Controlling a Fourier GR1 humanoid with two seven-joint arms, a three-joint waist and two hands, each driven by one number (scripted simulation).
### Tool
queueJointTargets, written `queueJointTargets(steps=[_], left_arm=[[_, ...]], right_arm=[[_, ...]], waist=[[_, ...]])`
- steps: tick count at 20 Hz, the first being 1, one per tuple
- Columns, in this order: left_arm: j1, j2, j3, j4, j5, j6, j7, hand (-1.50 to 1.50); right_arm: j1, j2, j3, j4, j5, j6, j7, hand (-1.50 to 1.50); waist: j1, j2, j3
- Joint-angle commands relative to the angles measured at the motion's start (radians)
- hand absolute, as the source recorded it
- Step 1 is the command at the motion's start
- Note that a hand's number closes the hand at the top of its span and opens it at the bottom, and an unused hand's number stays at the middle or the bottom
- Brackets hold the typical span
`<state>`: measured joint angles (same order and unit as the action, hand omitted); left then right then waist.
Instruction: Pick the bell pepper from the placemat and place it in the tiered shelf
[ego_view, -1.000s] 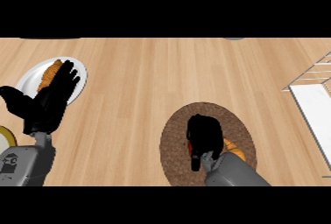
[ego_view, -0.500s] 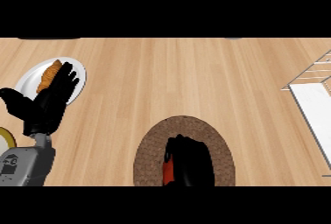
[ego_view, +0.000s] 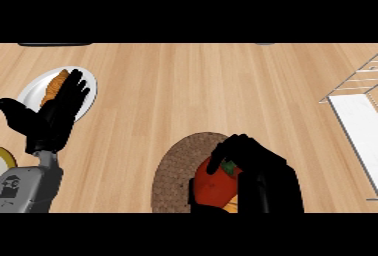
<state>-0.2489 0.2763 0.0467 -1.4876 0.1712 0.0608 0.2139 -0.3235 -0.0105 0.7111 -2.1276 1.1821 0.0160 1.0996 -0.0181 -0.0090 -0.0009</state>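
Observation:
A red and orange bell pepper with a green stem is held in my right hand above the round brown woven placemat at the lower middle of the head view. My right hand covers the pepper from the right, its fingers curled over the top near the stem. The pepper's right side is hidden under the hand. The white tiered shelf with a wire frame stands at the right edge, well away from the pepper. My left hand rests open at the left, fingers up.
A white plate with an orange piece of food lies at the left, partly behind my left hand. A yellow object shows at the left edge. Bare wooden counter stretches between the placemat and the shelf.
The placemat and my right hand have shifted in the view. The hand's fingers have curled over the pepper, which shows more red than before. My left hand has stayed still.

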Motion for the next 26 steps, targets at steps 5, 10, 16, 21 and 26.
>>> queueJointTargets(steps=[5, 10, 16, 21, 26], left_arm=[[0.008, 0.001, 0.000, -0.055, 0.006, -0.008, 0.034, 0.00], [0.023, -0.018, 0.004, -0.004, -0.005, -0.010, -0.033, 0.00], [0.013, -0.029, -0.004, 0.025, -0.014, -0.009, -0.021, 0.00], [0.030, -0.028, -0.003, -0.016, -0.029, 0.005, -0.010, 0.00], [-0.003, -0.002, 0.029, -0.009, -0.009, -0.004, 0.022, 0.00]], right_arm=[[-0.058, 0.009, -0.159, -0.262, 0.087, 0.264, 0.165, 1.50], [-0.113, -0.010, -0.348, -0.300, 0.048, 0.401, 0.140, 1.50], [-0.119, -0.058, -0.604, -0.359, -0.019, 0.497, 0.054, 1.50], [-0.182, -0.064, -0.882, -0.339, -0.145, 0.571, -0.042, 1.50], [-0.198, -0.096, -1.147, -0.347, -0.265, 0.623, -0.164, 1.50]], waist=[[0.009, 0.002, 0.000], [0.004, 0.005, -0.001], [-0.012, 0.006, 0.000], [0.000, 0.003, 0.002], [-0.019, -0.001, 0.003]])
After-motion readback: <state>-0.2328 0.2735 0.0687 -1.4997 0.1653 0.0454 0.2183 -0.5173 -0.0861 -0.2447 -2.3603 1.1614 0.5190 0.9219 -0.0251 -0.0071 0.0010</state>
